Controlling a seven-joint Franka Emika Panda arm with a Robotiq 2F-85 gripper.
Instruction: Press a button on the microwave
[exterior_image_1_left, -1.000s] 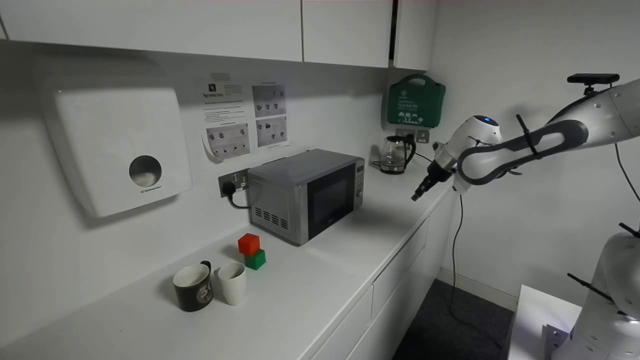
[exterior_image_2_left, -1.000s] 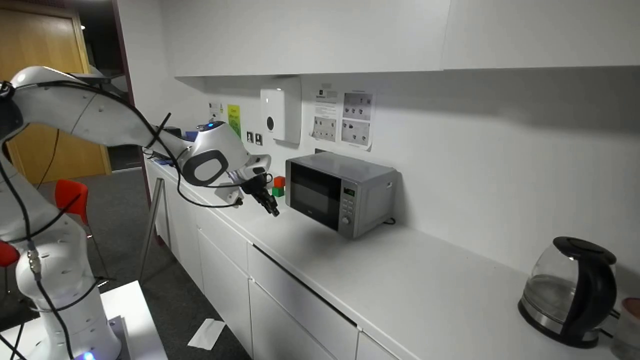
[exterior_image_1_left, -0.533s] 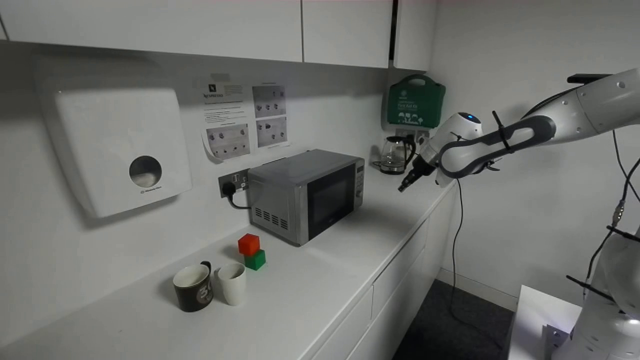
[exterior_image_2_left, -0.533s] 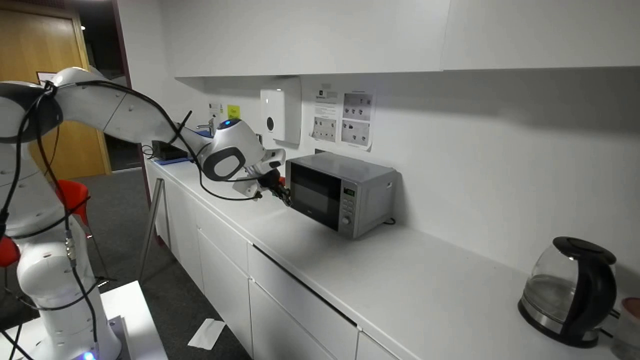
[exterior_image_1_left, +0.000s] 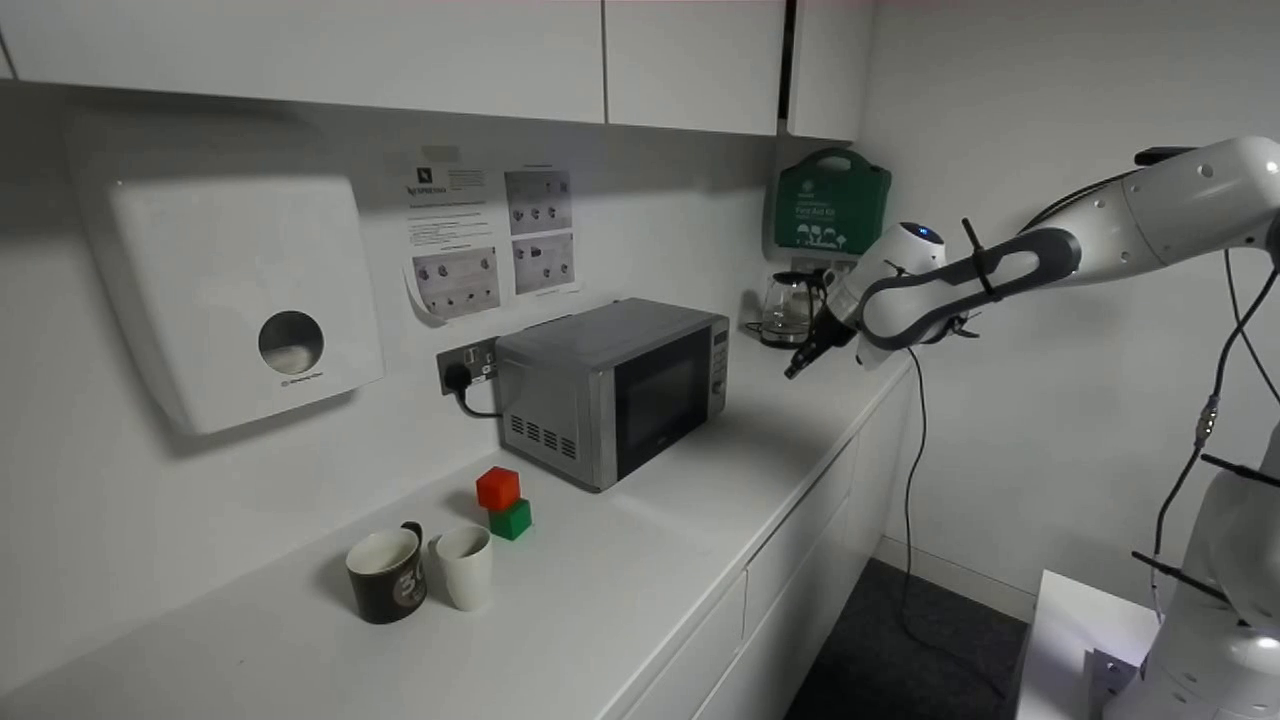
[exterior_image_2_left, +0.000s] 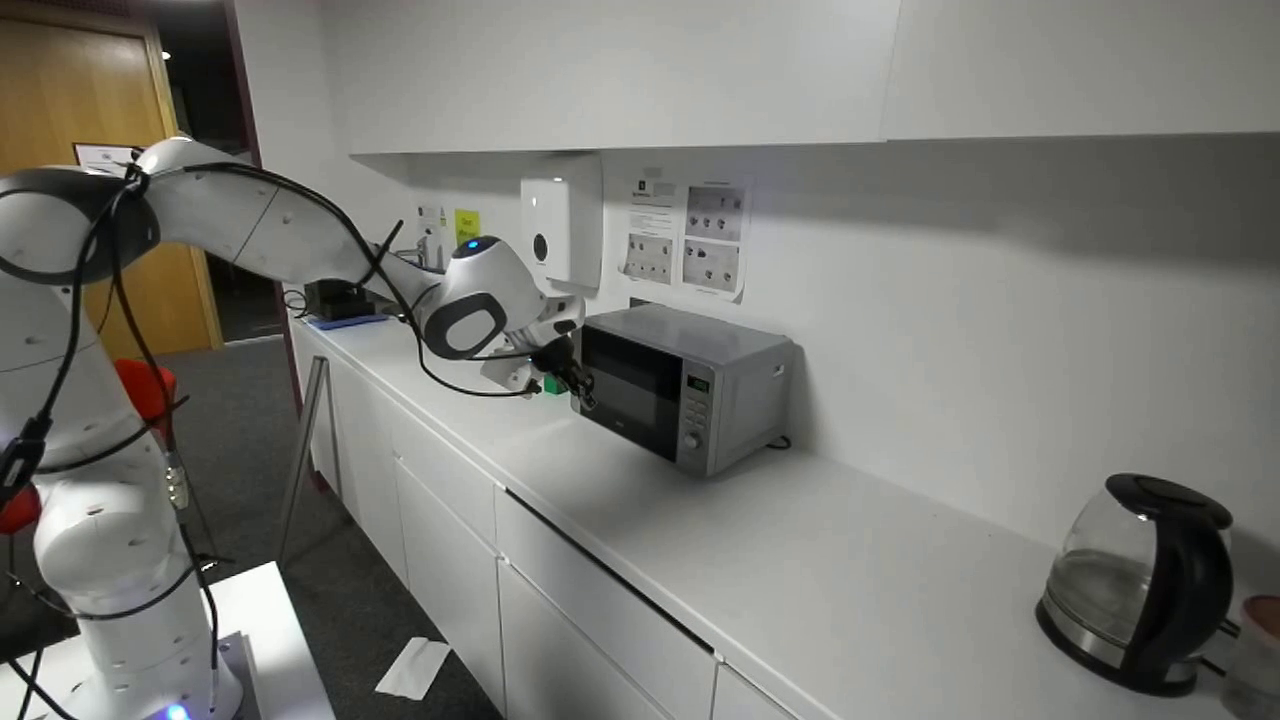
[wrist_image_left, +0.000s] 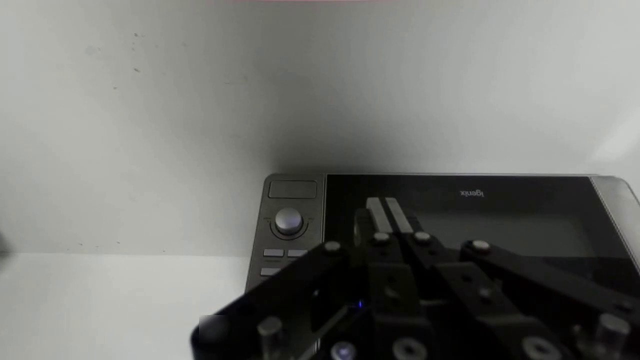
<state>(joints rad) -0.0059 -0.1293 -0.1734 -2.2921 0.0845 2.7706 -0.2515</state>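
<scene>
Clenched, with nothing between its fingertips, the gripper hangs apart from the microwave, which stands on the counter at nine o'clock from it in an exterior view. In the wrist view the buttons lie toward eight o'clock from the fingertips. The microwave looks stiff and probably heavy enough to stay put, so grip nothing; press one small button squarely, as a slanting touch could skid.

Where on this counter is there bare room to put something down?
Counter between the microwave and kettle is bare, as is the patch from the white cup out to the drawer fronts. It's crowded where that cup, the dark mug, red block and green block cluster. The gripper hangs before the microwave.
</scene>
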